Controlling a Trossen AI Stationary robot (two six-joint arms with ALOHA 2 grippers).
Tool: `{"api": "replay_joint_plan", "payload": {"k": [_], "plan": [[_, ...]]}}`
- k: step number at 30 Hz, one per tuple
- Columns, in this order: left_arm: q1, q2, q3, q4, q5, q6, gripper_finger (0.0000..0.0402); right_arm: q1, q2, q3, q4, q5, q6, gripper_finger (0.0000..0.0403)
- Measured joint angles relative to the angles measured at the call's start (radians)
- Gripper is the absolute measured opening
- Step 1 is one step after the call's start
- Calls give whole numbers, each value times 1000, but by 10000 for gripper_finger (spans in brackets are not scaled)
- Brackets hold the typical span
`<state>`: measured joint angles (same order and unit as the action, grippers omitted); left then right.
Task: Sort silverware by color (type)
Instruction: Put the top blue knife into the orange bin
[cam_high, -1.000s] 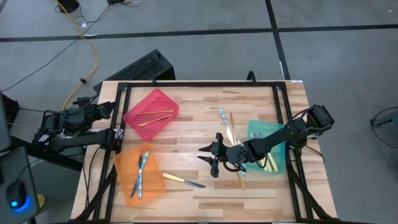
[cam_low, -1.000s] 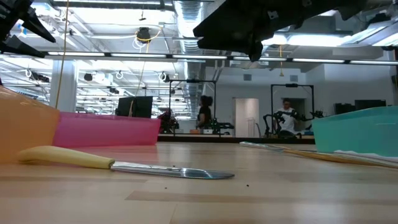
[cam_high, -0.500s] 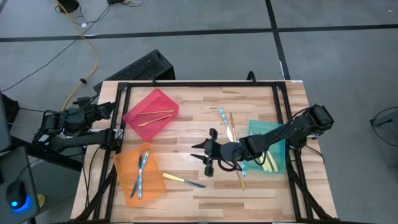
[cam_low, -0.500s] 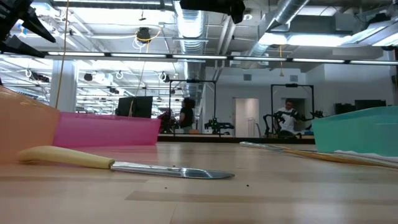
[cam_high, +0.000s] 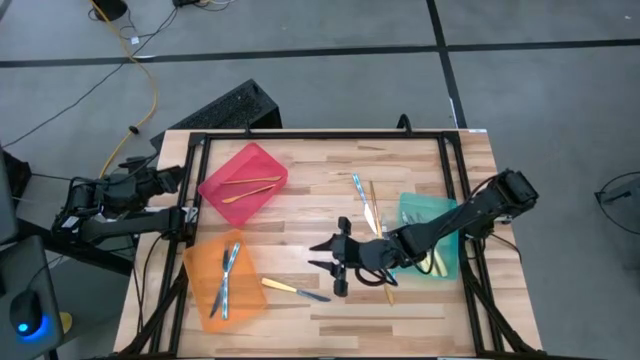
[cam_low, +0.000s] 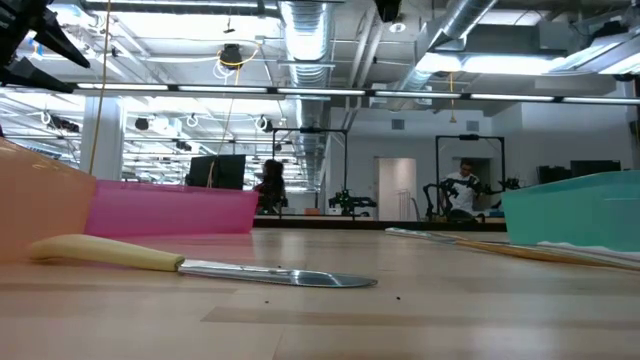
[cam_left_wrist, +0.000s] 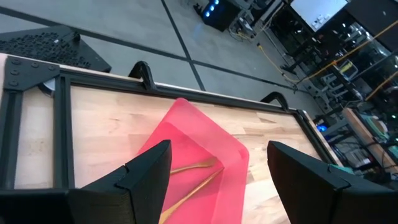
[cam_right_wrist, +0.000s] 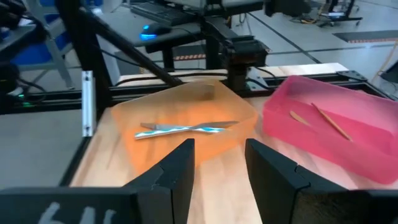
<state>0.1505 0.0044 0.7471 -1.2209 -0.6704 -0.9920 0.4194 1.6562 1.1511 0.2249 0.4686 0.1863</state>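
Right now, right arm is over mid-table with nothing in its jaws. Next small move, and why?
Probably lower the right gripper onto the yellow-handled knife, which lies loose on the table just beside it, near the orange bin. The gripper is open and holds nothing. The left gripper waits open at the table's left edge.

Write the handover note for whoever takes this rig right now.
Right gripper: open, empty, above the table's middle, near the yellow-handled knife.
Left gripper: open, parked at the table's left edge.
Done: two gold pieces in the red bin; two silvery-blue pieces in the orange bin; yellow-handled pieces in the green bin.
Left: that knife, plus two silvery-blue pieces and two gold pieces beside the green bin.
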Motion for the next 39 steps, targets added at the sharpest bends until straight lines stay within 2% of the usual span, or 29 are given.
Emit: {"api": "replay_joint_plan", "payload": {"k": [11,21,25,28,33,39], "plan": [[0,0,0,0,4,13,247,108,0,0,0,1,83,166],[0,0,0,0,36,17,247,203,0,1,-11,5,302,166],[0,0,0,0,71,43,247,238,0,1,-13,51,367,166],[0,0,0,0,82,46,247,253,0,2,-75,99,452,166],[0,0,0,2,82,46,247,247,2,2,-314,206,648,166],[0,0,0,4,82,46,247,139,2,2,-456,261,748,166]]}}
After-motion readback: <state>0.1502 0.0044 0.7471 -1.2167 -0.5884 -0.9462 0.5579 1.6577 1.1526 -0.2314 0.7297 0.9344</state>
